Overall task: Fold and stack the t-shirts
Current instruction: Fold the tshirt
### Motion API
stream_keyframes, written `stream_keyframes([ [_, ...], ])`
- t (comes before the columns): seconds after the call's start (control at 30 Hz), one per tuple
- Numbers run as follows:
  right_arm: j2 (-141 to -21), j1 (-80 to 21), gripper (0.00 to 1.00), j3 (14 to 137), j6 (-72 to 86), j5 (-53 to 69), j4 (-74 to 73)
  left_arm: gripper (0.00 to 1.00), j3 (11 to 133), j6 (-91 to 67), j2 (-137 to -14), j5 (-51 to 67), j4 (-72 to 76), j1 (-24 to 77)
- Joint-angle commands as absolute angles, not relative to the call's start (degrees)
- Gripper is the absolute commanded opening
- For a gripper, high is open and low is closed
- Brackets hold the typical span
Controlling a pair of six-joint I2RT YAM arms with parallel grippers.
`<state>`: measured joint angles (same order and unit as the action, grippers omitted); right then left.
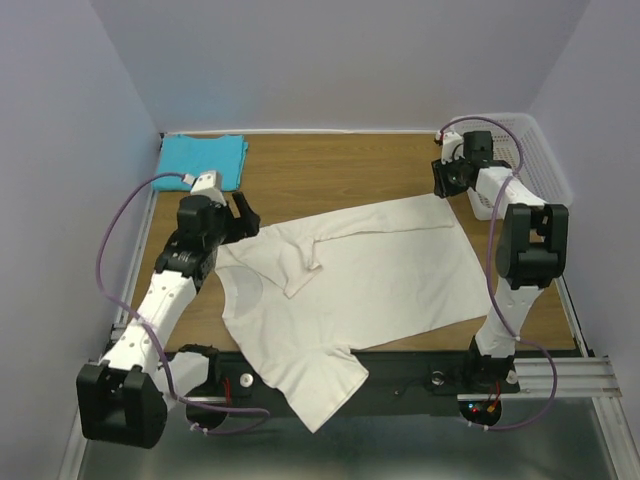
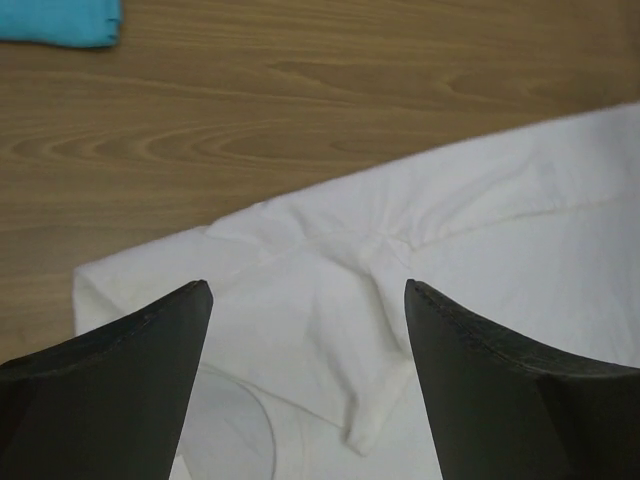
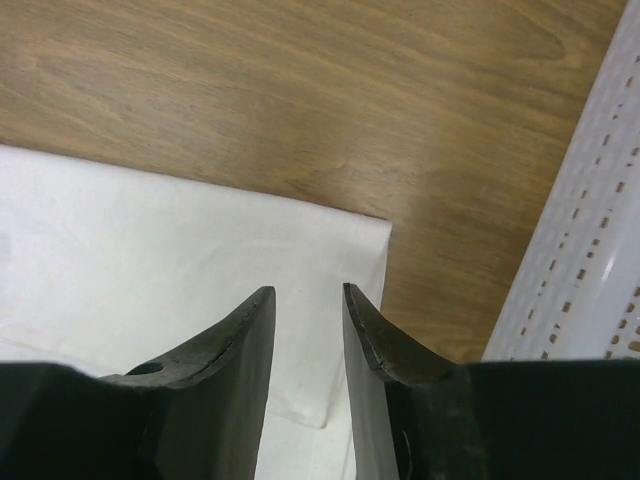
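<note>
The cream-white t-shirt (image 1: 370,275) runs lengthwise from lower left to upper right. The left tool (image 1: 245,215), wide and empty, is over its folded sleeve. The right tool (image 1: 445,178), narrowly parted and empty, is over its upper-right corner.

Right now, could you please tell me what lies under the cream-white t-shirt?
The cream-white t-shirt lies on the wooden table; its near sleeve drapes over the black base rail. Anything beneath the cloth is covered from view.

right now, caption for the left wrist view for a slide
Open left claw over the rumpled cream-white t-shirt, turquoise t-shirt at top left on the wooden table
</note>
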<state>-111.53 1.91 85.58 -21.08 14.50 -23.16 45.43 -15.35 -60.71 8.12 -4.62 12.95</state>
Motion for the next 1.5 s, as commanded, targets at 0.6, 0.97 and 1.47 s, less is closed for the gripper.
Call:
stream_keyframes([
  [0.6,-114.79,2.2,0.39,89.38,-18.02,16.0,-22.24,0.79,38.32,-33.39,-78.21,12.74,9.05,-6.5],
  [0.97,-115.05,2.2,0.39,89.47,-18.28,15.21,-22.24,0.62,39.64,-33.57,-83.67,13.88,11.69,-6.68],
  [1.47,-119.53,2.11,0.39,93.69,-15.65,8.97,-22.24,0.0,40.17,-32.34,-86.04,16.7,14.5,-6.77],
])
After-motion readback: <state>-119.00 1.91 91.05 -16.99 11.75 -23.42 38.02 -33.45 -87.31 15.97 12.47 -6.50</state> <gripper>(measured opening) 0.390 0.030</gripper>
